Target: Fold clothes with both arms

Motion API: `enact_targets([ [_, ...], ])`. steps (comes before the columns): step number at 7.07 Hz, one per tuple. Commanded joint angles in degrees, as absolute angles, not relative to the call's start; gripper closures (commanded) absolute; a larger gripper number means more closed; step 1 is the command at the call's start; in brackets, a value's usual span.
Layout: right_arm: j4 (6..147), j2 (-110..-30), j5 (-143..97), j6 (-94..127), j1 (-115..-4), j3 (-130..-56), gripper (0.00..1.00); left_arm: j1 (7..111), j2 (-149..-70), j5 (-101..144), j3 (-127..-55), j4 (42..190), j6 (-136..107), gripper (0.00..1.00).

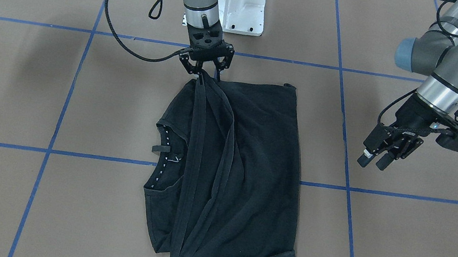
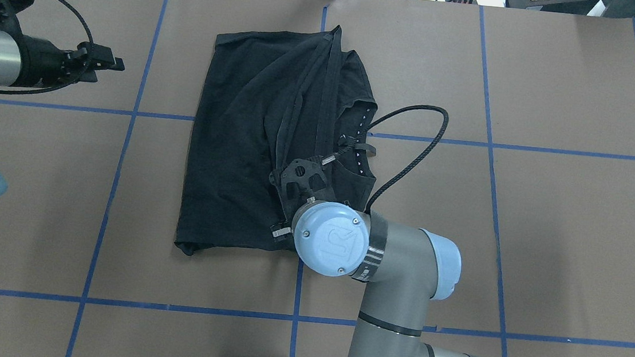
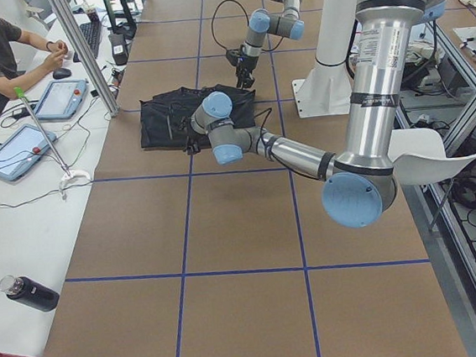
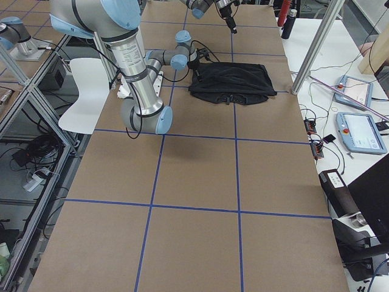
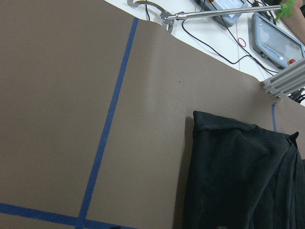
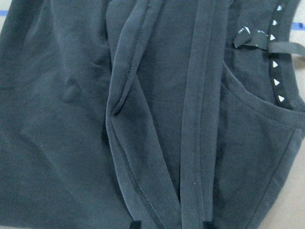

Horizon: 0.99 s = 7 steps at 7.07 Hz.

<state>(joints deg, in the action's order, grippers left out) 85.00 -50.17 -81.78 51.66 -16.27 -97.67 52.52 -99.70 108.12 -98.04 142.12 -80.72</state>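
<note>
On brown table [image 1: 398,247] gridded with blue tape [image 1: 55,128]: black T-shirt [image 1: 251,164], hem below open right claw [image 1: 206,73]; left claw [image 1: 374,161] spread, apart; tablets [image 3: 60,98] alongside.

Black T-shirt [image 1: 262,152], blue-gridded brown table [image 1: 11,80].

From overhead you cannot see the jaw gap of the right gripper [image 1: 207,73]: its own wrist [image 2: 326,238] covers it. Its wrist camera cuts the fingertips [image 6: 136,223] off at the bottom edge. The left wrist camera crops the T-shirt [image 5: 238,176] at right and bottom.
</note>
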Motion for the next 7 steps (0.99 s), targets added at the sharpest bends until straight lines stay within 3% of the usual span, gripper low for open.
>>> enact_targets([
  [1,85.69,-46.86,-75.35,47.11,-14.86,-92.75,0.47,52.56,-98.62,108.02,-98.61,142.12,-80.77,0.27],
  [6,86.57,-46.32,-72.51,45.35,-12.39,-90.97,0.47,52.65,-98.53,108.02,-98.88,142.03,-80.86,0.27],
  [7,86.57,-46.58,-72.51,45.79,-12.31,-90.97,0.76,52.65,-98.53,108.02,-98.88,142.03,-80.86,0.27],
])
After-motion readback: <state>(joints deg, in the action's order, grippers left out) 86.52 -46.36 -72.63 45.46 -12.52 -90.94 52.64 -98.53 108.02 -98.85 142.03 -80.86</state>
